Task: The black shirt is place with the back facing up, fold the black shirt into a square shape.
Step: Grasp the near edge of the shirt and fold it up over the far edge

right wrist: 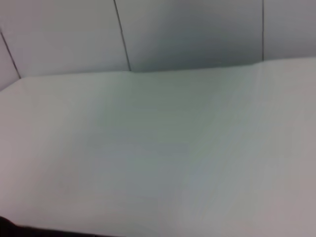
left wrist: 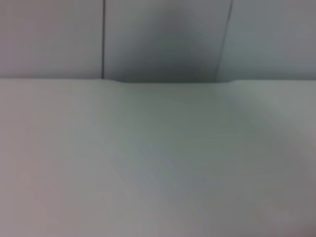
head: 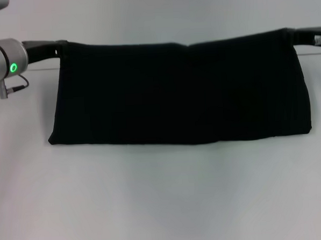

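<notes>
A: The black shirt [head: 178, 92] is noted as a wide dark band across the far half of the white table [head: 165, 200]. Its long axis runs left to right. Its near edge rests on the table; its far edge is raised and drawn taut between the two arms, sagging slightly at mid-span.

B: Where are the grippers recorded?

A: The left gripper [head: 59, 46] is seen at the shirt's far-left corner, the right gripper [head: 291, 34] at the far-right corner. Each is met by the cloth at its corner. The fingers themselves are hidden by the fabric, so whether they are pinching the hem cannot be told, though a hold is judged likely from the lifted edge.

B: And the wrist views?

A: Bare table and the wall panels [left wrist: 163, 39] behind it are shown there, with a dark strip of the shirt at the bottom left of the right view; no finger is identified.

B: The governing relation?

A: The cloth lies toward the robot from both grippers, hanging from them. Neither arm is nearer; the corners are held level. The fold is judged to depend on both corners being carried together, across the long axis.
</notes>
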Robot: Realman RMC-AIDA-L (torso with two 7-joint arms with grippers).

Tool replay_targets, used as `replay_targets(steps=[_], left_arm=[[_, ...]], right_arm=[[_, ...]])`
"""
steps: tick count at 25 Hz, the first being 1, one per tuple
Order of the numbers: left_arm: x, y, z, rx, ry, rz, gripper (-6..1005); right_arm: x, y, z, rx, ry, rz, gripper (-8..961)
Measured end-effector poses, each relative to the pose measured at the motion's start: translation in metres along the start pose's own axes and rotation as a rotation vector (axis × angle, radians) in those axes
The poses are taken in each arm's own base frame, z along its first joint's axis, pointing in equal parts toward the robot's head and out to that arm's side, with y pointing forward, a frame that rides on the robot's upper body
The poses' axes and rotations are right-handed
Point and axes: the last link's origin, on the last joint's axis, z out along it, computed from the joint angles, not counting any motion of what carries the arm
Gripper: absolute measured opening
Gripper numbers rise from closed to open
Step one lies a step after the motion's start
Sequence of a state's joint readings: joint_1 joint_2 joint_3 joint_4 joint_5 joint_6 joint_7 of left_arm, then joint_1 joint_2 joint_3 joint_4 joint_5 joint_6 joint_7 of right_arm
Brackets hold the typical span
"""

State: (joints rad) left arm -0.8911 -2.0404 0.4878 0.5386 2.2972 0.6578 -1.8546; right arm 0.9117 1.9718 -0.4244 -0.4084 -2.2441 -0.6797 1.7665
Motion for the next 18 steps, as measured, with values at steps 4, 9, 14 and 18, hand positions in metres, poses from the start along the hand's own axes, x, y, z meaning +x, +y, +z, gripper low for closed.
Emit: replay_targets(steps=[4,9,14,18], left_arm=[[0.007,-0.002,0.002,0.033,0.019,0.008,1],[-0.002,0.002,0.007,0.066,0.012,0.012,1],[-0.013,0.008,0.013,0.084,-0.005,0.02,1],[-0.015,0.011,0.014,0.081,-0.007,0.019,0]], right_arm=[[-0.005,0.0,0.003,0.022,-0.008,-0.006,0],[0.005,0.004,0.01,0.059,0.01,-0.006,9],[0.016,0.007,0.013,0.083,0.024,-0.004,34],[0.019,0.007,0.013,0.085,0.031,0.002,54]])
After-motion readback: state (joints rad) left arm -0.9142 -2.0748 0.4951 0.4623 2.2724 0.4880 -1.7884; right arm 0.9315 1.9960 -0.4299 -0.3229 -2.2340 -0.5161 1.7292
